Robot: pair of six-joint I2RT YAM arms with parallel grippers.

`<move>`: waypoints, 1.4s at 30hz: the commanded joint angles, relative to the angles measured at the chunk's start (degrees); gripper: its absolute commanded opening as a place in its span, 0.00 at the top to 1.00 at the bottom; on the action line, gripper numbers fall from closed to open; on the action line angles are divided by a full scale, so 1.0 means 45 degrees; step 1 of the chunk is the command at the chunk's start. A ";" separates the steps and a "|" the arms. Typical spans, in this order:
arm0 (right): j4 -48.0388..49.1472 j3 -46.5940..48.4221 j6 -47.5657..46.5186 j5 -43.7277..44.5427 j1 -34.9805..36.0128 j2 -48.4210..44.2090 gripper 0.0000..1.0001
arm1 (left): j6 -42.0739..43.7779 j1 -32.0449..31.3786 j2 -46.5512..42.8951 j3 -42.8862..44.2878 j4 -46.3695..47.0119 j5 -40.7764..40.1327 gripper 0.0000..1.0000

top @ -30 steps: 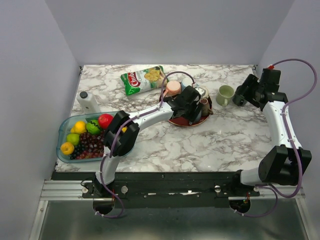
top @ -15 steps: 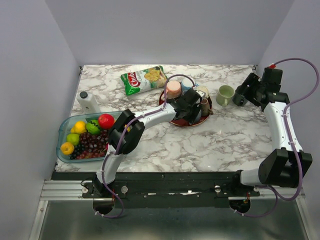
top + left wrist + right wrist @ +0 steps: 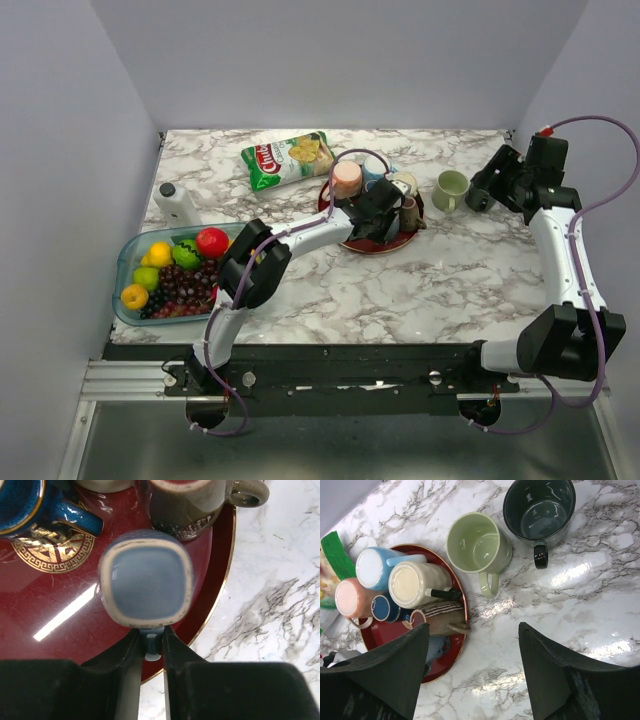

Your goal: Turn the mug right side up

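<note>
I'm pinching the left jaws on the handle (image 3: 153, 651) of the upside-down blue mug (image 3: 145, 580) sitting near the rim of the tray (image 3: 60, 630), with the right jaws hanging spread far right, and I'm fearing this thin grip slipping or the turning mug clipping the brown mug (image 3: 185, 510) beside it.

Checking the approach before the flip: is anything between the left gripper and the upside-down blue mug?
Nothing visible: the blue mug has its handle between the fingers of the left gripper. A brown mug sits close beyond it.

Blue mug (image 3: 145, 577), upside down on the red tray (image 3: 50, 590), squarish pale-rimmed base upward.
</note>
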 commanded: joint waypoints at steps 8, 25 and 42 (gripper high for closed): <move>-0.0954 -0.0472 -0.0090 -0.2002 0.0054 -0.1019 0.21 | -0.0452 0.0071 -0.1236 0.0288 -0.0207 -0.0993 1.00; 0.6867 -0.5608 0.3519 -0.9700 0.2842 -0.4964 0.18 | -0.5330 0.2414 -0.6158 -0.0960 0.3282 0.5119 1.00; 1.3811 -0.7212 0.7195 -0.9406 0.5112 -0.6447 0.25 | -0.8365 0.0190 -1.1179 -0.7152 0.9773 0.4011 1.00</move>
